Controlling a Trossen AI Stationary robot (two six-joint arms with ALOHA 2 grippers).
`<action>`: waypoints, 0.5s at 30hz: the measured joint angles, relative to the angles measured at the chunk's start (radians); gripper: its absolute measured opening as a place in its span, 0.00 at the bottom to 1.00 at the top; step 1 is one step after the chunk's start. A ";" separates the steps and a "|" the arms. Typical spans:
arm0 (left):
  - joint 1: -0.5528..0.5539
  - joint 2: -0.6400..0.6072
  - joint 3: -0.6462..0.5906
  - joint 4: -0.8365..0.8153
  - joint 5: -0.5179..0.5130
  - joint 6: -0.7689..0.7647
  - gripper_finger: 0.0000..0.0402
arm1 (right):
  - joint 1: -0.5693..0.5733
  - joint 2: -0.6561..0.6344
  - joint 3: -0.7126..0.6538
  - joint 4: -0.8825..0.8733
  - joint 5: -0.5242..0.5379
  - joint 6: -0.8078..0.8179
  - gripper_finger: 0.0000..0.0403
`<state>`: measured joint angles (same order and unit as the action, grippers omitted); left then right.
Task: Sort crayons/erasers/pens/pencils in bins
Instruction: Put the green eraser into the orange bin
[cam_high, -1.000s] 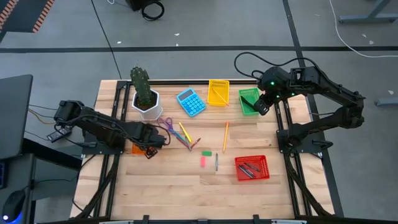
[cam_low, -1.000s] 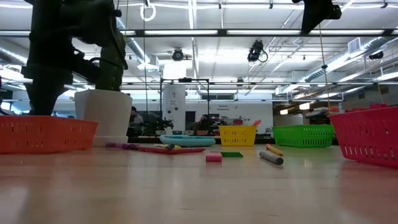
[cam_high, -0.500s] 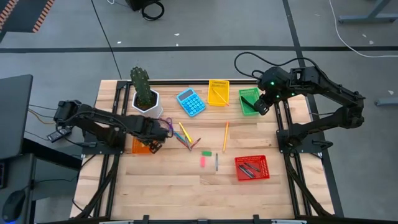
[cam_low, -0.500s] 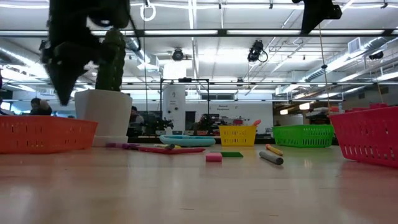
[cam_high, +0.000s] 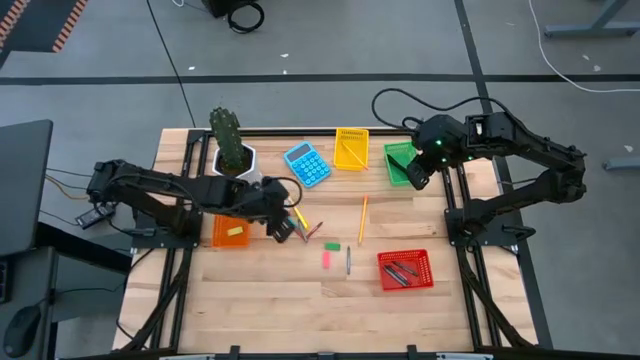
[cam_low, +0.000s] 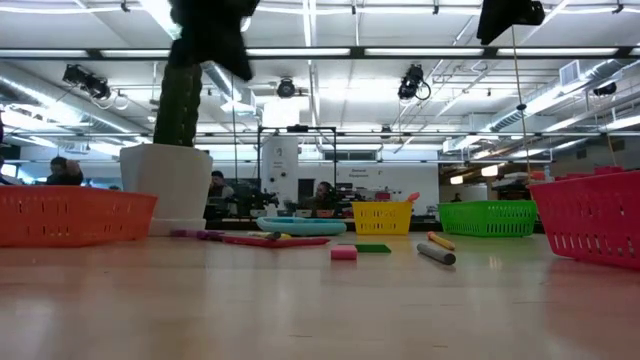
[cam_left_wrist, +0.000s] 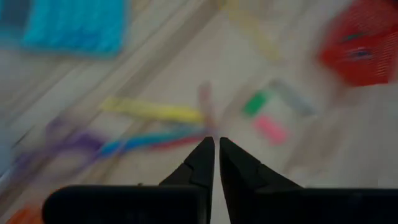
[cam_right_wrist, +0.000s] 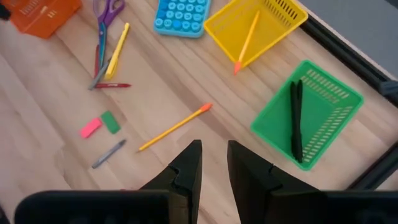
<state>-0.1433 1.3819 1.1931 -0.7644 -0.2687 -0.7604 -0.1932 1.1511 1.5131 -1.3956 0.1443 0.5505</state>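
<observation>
**Ana:** Yellow, red and grey sticks lie in a loose cluster (cam_high: 300, 222) on the tabletop (cam_high: 270, 300), between the orange bin (cam_high: 229, 232) and the lone pencil (cam_high: 363, 220). Which arm is closer?

**Ben:** The left one, clearly. The left gripper (cam_high: 282, 229) hangs right at the cluster's near edge, just past the orange bin. Its fingers (cam_left_wrist: 202, 163) are pressed almost together with nothing between them.

**Ana:** And which way do the sticks lie from those fingers?

**Ben:** Ahead of the tips in the left wrist view. The yellow stick (cam_left_wrist: 152, 111) runs crosswise to the line the fingers point along, so closing across it would take about a quarter turn of the wrist, and the fingers would have to spread first.

**Ana:** The purple scissors (cam_right_wrist: 106, 11) are in that pile too.

**Ben:** Yes, touching or nearly touching the sticks. I judge that the main risk: a low grasp could catch a handle.

**Ana:** The right arm?

**Ben:** The right gripper (cam_high: 417, 170) waits over the green bin (cam_high: 398, 165), well apart from the cluster, fingers parted a little and empty. Two dark pens (cam_right_wrist: 296, 118) already lie in that bin.

**Ana:** Erasers?

**Ben:** The pink eraser (cam_high: 326, 260) and green eraser (cam_high: 332, 245) sit near the tabletop's middle, beyond the cluster.
</observation>
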 joint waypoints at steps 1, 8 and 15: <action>-0.006 0.000 0.000 0.047 0.003 0.029 0.09 | 0.007 0.000 0.000 0.000 0.007 0.000 0.21; -0.035 0.035 0.000 0.186 0.011 -0.001 0.11 | 0.043 0.000 0.000 0.000 0.042 0.042 0.21; -0.070 0.059 0.000 0.214 0.013 -0.045 0.13 | 0.155 0.000 -0.048 0.126 -0.015 0.104 0.21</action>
<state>-0.2130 1.4409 1.1926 -0.5503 -0.2562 -0.8052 -0.0377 1.1515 1.4653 -1.2691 0.1294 0.6548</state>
